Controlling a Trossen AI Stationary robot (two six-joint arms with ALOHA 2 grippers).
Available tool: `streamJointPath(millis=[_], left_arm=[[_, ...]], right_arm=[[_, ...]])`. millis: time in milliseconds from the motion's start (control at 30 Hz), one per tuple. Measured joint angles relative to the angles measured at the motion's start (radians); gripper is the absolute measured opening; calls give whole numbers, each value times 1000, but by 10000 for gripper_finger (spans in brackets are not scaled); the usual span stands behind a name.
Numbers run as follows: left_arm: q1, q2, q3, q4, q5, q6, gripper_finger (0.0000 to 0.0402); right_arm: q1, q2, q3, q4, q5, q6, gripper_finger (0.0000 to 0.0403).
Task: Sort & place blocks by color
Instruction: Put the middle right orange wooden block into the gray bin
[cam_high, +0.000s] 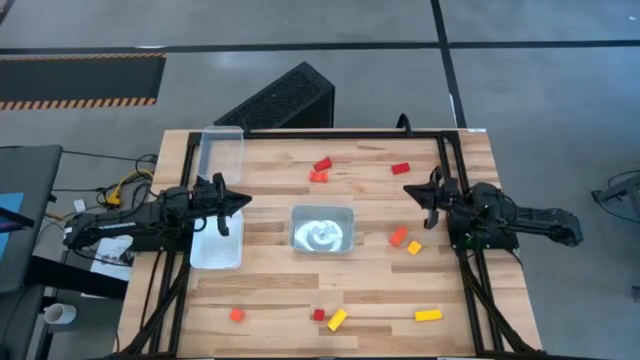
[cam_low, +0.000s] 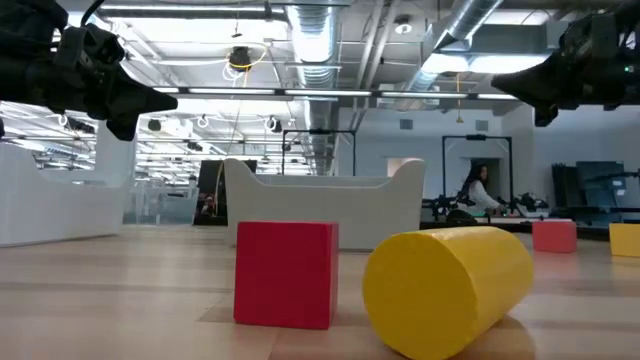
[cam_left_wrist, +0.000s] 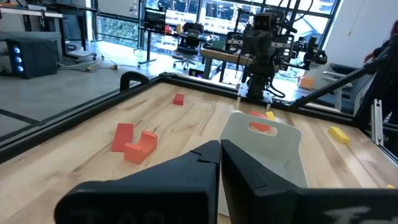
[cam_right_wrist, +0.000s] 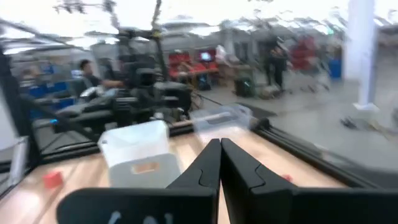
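Note:
Small red, orange and yellow blocks lie scattered on the wooden table. A red block (cam_high: 322, 164) and an orange one (cam_high: 318, 176) sit toward the far edge, with another red block (cam_high: 401, 168) to their right. An orange block (cam_high: 399, 236) and a yellow one (cam_high: 414, 247) lie right of centre. Near the front edge are an orange block (cam_high: 237, 315), a red cube (cam_high: 319, 314) (cam_low: 285, 272), a yellow piece (cam_high: 337, 319) (cam_low: 450, 285) and a yellow bar (cam_high: 428, 315). My left gripper (cam_high: 247, 201) (cam_left_wrist: 219, 152) is shut and hovers at the left. My right gripper (cam_high: 407, 191) (cam_right_wrist: 220, 149) is shut and hovers at the right.
A grey tray (cam_high: 322, 228) stands at the table's centre between the two grippers. A clear tray and a white one lie along the left side, by the left arm. A black metal frame (cam_high: 340, 132) rims the table. A person (cam_low: 478, 187) sits far behind.

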Motion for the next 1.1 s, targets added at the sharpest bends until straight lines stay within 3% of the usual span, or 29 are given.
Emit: streamJointPath(millis=[233, 467, 600, 800, 967, 1100], left_arm=[[0, 0, 0, 0, 0, 0, 0], [0, 0, 0, 0, 0, 0, 0], [0, 0, 0, 0, 0, 0, 0], [0, 0, 0, 0, 0, 0, 0], [0, 0, 0, 0, 0, 0, 0], [0, 0, 0, 0, 0, 0, 0]], right_arm=[[4, 34, 185, -112, 1, -45, 33], [14, 193, 334, -277, 8, 3, 35], [40, 303, 345, -280, 9, 68, 50], [60, 463, 389, -300, 9, 100, 87], [59, 559, 565, -458, 15, -5, 137], [20, 687, 698, -668, -7, 31, 190]])
